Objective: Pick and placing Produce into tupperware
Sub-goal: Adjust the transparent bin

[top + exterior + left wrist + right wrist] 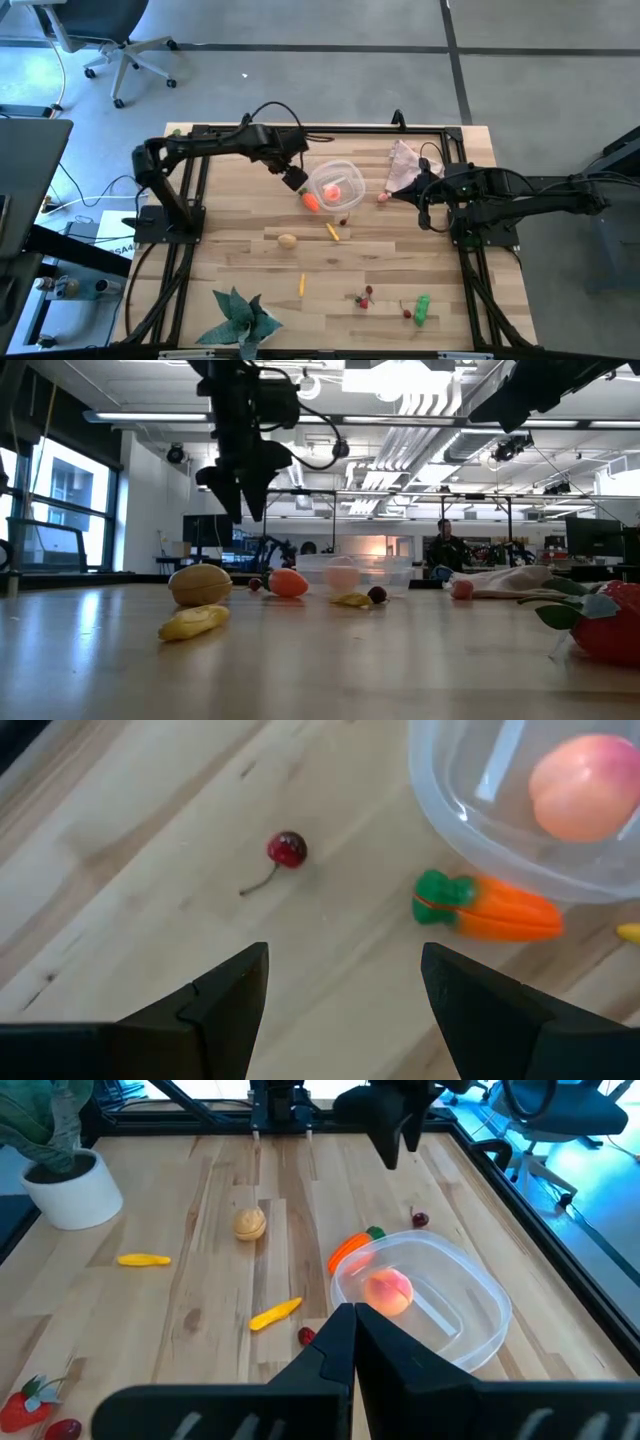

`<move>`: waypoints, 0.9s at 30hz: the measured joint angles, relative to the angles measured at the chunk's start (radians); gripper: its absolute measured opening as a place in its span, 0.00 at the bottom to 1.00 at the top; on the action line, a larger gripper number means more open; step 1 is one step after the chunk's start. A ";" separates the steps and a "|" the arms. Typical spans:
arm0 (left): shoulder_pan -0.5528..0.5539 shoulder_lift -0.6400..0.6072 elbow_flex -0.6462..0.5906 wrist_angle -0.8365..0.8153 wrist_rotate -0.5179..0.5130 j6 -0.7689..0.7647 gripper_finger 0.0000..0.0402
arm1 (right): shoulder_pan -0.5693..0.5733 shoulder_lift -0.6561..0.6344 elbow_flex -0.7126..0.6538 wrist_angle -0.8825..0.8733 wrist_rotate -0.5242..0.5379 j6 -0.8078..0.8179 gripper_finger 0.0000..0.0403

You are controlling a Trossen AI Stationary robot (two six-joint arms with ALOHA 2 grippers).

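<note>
One wooden table (240, 250), two dark arms, one plant (240, 318) at the near edge, one cloth (404, 163) at the far right. One clear tub (336, 184) mid-table, holding a single peach (334, 190). Loose produce counted around it: one carrot (311, 201) touching the tub wall, one potato (288, 240), two yellow sticks (333, 232), one green pepper (422, 309), a few cherries (364, 297), one pink piece (382, 198) beside the cloth.

Left gripper (296, 181) hanging above the table just beside the tub, jaws open and empty. Right gripper (425, 190) resting near the cloth, jaws closed, nothing held.

Seen from the left wrist: a lone cherry (286, 849) on bare wood near the carrot (490, 908), with the tub rim (470, 850) just past it. Seen from the right wrist: the plant's white pot (72, 1188) and a strawberry (22, 1402). Seen only from the low camera: an open room with ceiling lights, desks, and a person (445, 547) far behind the table.
</note>
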 joint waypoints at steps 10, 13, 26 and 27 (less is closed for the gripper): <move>0.022 0.057 -0.003 0.050 -0.039 -0.100 0.63 | 0.000 0.000 0.000 0.000 0.000 0.000 0.00; 0.022 0.084 -0.003 0.077 -0.014 0.040 0.63 | 0.000 0.000 0.000 0.000 0.000 0.000 0.00; 0.023 0.112 -0.001 0.096 -0.025 0.188 0.63 | 0.000 0.000 0.000 0.000 0.000 0.000 0.00; 0.023 0.121 -0.001 0.093 -0.028 0.188 0.63 | 0.000 0.000 0.000 0.000 0.000 0.000 0.00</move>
